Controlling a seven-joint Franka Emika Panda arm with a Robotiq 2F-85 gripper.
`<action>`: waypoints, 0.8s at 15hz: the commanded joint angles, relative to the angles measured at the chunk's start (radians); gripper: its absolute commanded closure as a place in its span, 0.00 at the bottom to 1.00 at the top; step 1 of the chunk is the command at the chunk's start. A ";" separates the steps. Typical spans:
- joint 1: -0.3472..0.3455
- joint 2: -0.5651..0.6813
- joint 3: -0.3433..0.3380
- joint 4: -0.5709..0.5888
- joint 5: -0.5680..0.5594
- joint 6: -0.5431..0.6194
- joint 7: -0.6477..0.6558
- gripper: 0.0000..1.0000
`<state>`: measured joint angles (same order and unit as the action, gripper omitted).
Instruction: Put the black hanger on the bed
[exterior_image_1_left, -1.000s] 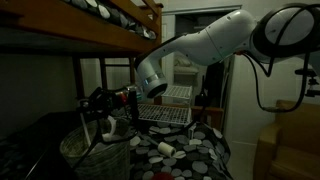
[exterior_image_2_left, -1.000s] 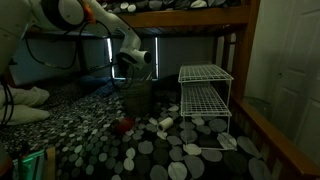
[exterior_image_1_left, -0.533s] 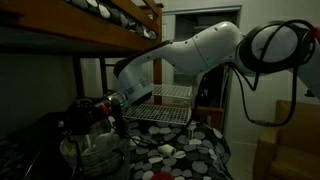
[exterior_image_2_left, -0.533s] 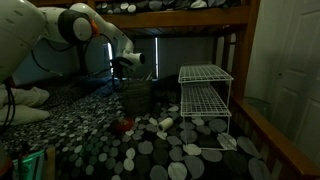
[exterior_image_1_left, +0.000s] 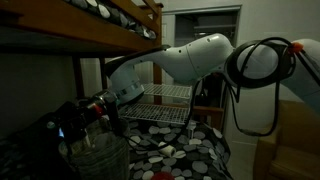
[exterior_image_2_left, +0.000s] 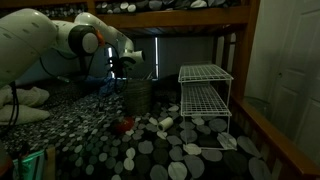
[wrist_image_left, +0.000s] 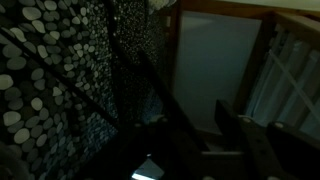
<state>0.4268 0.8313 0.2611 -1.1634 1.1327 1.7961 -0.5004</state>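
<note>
White arm stretched out level, wrist bent down, pincer in shadow, grip unclear

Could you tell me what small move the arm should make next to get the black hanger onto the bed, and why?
Probably open the hand further here over the bed, assuming it holds the hanger, which is too dark to confirm. The hand hangs right above the basket, so releasing here would miss the bed.

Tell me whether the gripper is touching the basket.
Cannot tell. In an exterior view the gripper hangs beside the basket, but the dim picture shows neither contact nor gap.
</note>
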 joint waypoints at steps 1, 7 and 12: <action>0.005 0.027 -0.019 0.063 -0.027 0.012 0.050 0.20; -0.049 -0.126 -0.054 -0.160 0.082 0.347 0.013 0.00; -0.094 -0.279 -0.052 -0.382 0.270 0.615 -0.022 0.00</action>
<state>0.3508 0.6950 0.2064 -1.3469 1.2925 2.2753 -0.4834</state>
